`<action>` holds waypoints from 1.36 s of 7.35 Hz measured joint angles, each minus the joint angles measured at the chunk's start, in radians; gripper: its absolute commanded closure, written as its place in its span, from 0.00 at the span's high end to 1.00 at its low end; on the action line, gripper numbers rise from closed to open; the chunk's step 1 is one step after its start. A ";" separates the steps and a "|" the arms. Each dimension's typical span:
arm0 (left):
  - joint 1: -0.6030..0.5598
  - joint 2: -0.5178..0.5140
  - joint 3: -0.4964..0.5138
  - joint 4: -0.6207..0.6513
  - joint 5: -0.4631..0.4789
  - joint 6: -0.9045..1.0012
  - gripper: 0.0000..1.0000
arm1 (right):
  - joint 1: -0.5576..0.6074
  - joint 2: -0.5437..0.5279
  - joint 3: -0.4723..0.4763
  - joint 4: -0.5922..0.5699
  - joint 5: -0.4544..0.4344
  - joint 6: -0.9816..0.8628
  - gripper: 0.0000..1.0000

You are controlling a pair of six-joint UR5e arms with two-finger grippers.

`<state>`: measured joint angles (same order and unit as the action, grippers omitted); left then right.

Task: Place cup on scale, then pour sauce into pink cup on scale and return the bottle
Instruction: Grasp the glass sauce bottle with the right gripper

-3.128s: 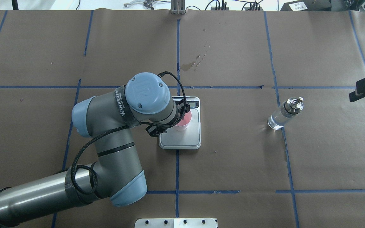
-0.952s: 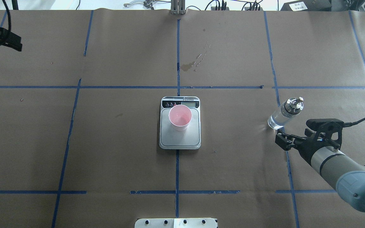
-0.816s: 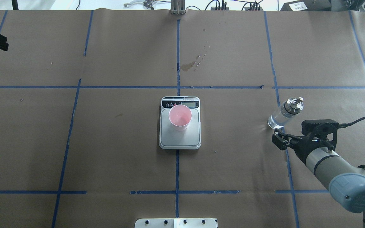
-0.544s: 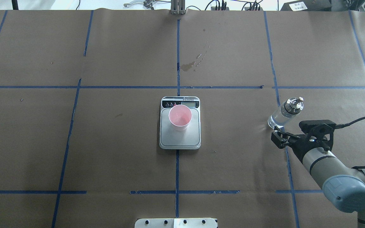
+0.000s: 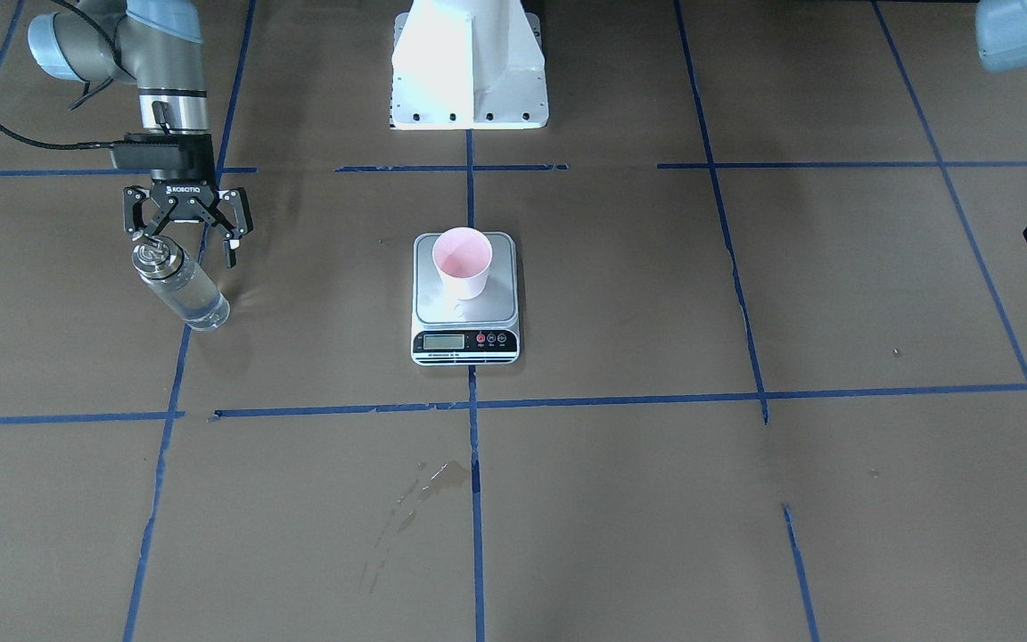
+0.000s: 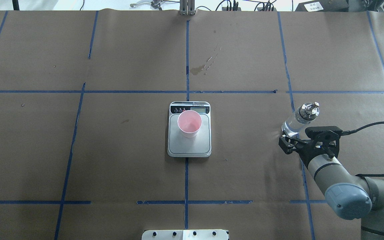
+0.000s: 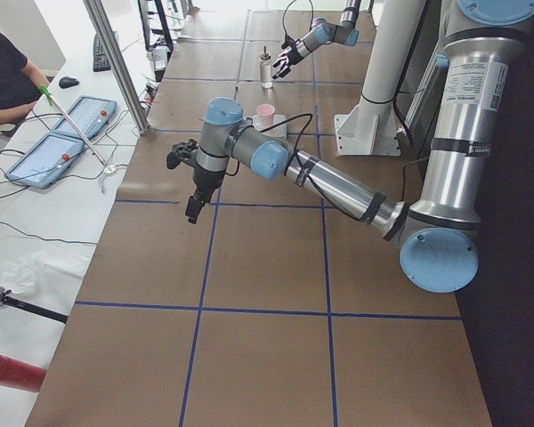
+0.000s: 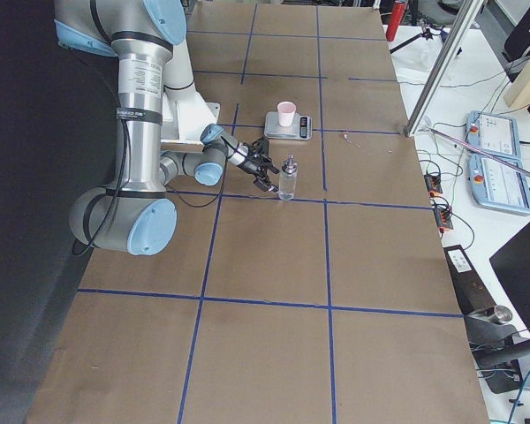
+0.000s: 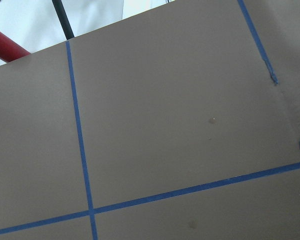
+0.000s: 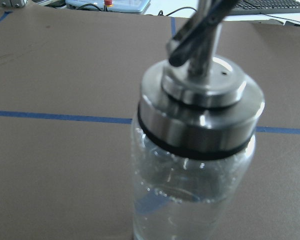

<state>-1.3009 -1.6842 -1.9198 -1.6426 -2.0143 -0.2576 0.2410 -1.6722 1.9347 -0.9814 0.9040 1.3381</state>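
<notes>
Brown paper-covered table (image 5: 656, 499). Bottle (image 5: 184, 292): glass, probably slick and breakable; best held mid-body. Right gripper (image 5: 182, 242): spread wide, empty, just beside it.

One cup (image 6: 189, 124), one scale (image 6: 192, 147), one bottle (image 6: 296, 120).

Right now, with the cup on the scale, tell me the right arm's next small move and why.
Probably ease the open right gripper forward until it straddles the bottle. The cup already stands on the scale; the bottle stands upright on the table, ungripped, just ahead of the gripper.
</notes>
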 measured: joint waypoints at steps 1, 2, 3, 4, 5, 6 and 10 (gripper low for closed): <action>-0.004 0.001 0.003 -0.003 0.000 0.002 1.00 | 0.002 0.007 -0.010 0.001 -0.002 -0.006 1.00; -0.005 0.001 0.003 -0.004 0.000 0.002 1.00 | 0.007 0.009 -0.018 0.001 -0.003 -0.012 1.00; -0.006 0.001 0.004 -0.005 0.001 0.002 1.00 | 0.017 0.009 -0.026 0.002 -0.004 -0.019 1.00; -0.006 0.002 0.004 -0.005 0.001 0.002 1.00 | 0.028 0.010 -0.033 0.002 -0.004 -0.023 1.00; -0.007 0.002 0.006 -0.005 0.001 0.002 1.00 | 0.040 0.013 -0.039 0.002 -0.005 -0.025 1.00; -0.007 0.002 0.008 -0.005 0.001 0.001 1.00 | 0.048 0.020 -0.045 0.001 -0.005 -0.026 1.00; -0.009 0.001 0.008 -0.005 0.001 -0.009 1.00 | 0.063 0.041 -0.054 0.001 -0.004 -0.030 1.00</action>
<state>-1.3095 -1.6833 -1.9122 -1.6475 -2.0136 -0.2664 0.3044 -1.6309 1.8806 -0.9802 0.9004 1.3085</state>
